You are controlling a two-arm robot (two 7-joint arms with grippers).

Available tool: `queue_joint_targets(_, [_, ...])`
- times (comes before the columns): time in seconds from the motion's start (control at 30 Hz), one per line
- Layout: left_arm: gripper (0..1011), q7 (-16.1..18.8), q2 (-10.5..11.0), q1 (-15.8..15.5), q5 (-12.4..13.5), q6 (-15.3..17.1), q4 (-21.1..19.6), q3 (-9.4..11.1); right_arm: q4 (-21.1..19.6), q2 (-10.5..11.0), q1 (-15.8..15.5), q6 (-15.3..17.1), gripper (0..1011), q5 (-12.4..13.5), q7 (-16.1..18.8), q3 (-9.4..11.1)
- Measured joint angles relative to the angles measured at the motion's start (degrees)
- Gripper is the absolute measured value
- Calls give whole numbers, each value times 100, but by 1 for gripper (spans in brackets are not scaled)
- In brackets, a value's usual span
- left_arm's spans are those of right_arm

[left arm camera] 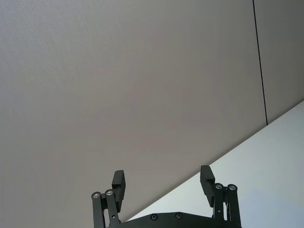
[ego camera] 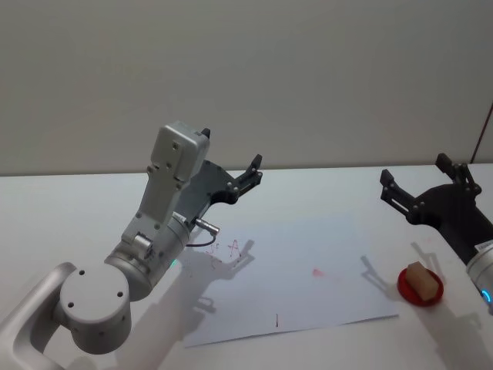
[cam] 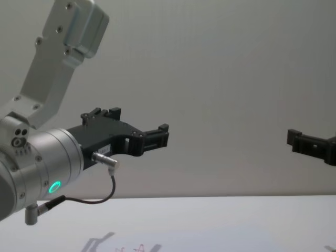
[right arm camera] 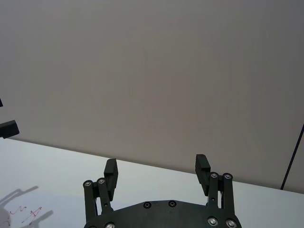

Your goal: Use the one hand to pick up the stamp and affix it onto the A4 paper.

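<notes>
The stamp (ego camera: 420,278), a small tan wooden block, rests on a round red pad (ego camera: 406,292) at the table's right, just off the right edge of the A4 paper (ego camera: 323,239). The white sheet lies flat mid-table and bears small red marks (ego camera: 224,250). My right gripper (ego camera: 416,174) hovers open and empty above and behind the stamp, well apart from it; the right wrist view shows its jaws (right arm camera: 156,167) spread against the wall. My left gripper (ego camera: 253,171) is raised over the paper's far left corner, open and empty (left arm camera: 162,179). Both grippers hang level in the chest view, left (cam: 157,137) and right (cam: 302,140).
The white table (ego camera: 62,223) runs back to a plain grey wall. My left arm's silver forearm (ego camera: 154,247) with a green light leans over the paper's left edge. A dark cable (ego camera: 484,131) hangs at the far right.
</notes>
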Motion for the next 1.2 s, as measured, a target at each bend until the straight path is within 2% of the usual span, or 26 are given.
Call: queue_joint_targets(1.2, [1001,0,0,0,0,0,0,0,0,0,0,0,1001,0,0,0])
